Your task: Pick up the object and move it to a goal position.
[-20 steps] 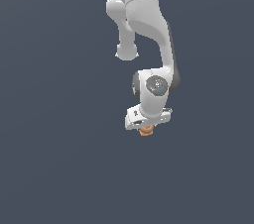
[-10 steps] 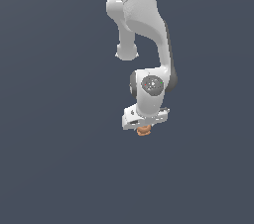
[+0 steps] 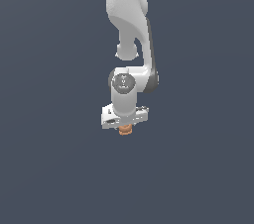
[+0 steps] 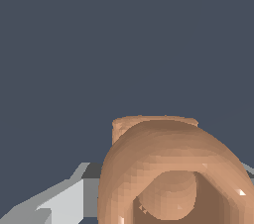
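Note:
The object (image 3: 125, 129) is a small orange-brown, ringed, spool-like lump. It sticks out just below my white gripper (image 3: 125, 125), which is shut on it and holds it in the air. In the wrist view the object (image 4: 168, 168) fills the near field, its hollow ring facing the camera. One grey finger (image 4: 64, 200) shows beside it. The other finger is mostly hidden behind the object.
The white arm (image 3: 131, 29) hangs down from the top of the exterior view. A plain dark blue-grey surface (image 3: 49, 168) lies all around. No other objects show.
The gripper has moved toward the exterior view's left with the object still held in it, and the wrist has turned a little.

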Tool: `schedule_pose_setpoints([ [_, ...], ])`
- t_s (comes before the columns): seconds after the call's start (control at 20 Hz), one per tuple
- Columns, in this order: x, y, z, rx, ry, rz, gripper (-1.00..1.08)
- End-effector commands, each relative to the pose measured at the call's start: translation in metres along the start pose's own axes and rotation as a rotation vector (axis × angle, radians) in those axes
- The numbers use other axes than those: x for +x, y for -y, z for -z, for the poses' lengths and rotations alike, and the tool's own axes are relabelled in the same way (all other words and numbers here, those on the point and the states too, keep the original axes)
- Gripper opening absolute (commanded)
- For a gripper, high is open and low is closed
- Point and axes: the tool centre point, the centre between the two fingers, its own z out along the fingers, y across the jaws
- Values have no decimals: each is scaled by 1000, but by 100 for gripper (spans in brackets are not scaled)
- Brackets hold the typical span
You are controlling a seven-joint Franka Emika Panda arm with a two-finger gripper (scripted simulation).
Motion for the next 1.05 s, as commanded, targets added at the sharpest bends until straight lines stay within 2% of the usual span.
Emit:
schedule_pose_setpoints([
  [0.0,-7,-32,4,0,0,-1,-100],
  [0.25,-18,-94,12,0,0,-1,-100],
  [0.5,-26,-140,17,0,0,-1,-100],
  [0.75,-29,-167,21,0,0,-1,-100],
  [1.0,-29,-172,21,0,0,-1,-100],
])
